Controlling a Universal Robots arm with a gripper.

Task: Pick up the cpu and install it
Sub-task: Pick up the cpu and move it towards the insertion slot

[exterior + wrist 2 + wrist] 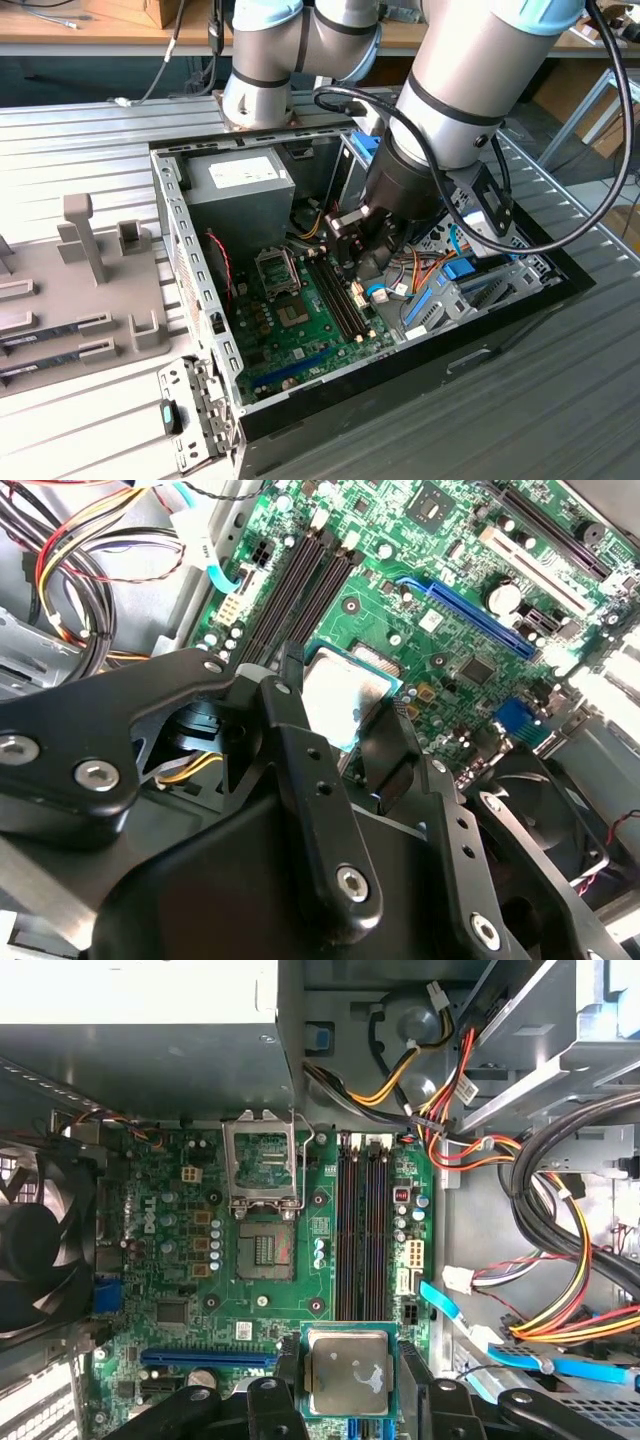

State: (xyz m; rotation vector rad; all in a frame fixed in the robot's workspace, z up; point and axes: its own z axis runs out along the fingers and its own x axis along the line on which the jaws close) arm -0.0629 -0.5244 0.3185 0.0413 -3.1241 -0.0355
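My gripper [347,1380] is shut on the cpu [347,1370], a flat silvery square with a thin green rim, pinched by its edges between two black fingers [288,1372]. In the second wrist view the cpu [343,688] sits flat between those fingers [296,715]. It hangs above the green motherboard [190,1290], near the blue slot and the memory slots [362,1230]. The cpu socket [265,1251] lies open some way off, its metal load plate [262,1156] swung up. In the exterior view my gripper [360,262] is inside the computer case, to the right of the socket [277,268].
The grey power-supply box [240,185] stands just behind the socket. Bundles of coloured cables [560,1260] and a drive cage [470,290] crowd one side of the case, and a black fan [35,1250] the other. A grey fixture with memory sticks [70,330] lies outside at the exterior view's left.
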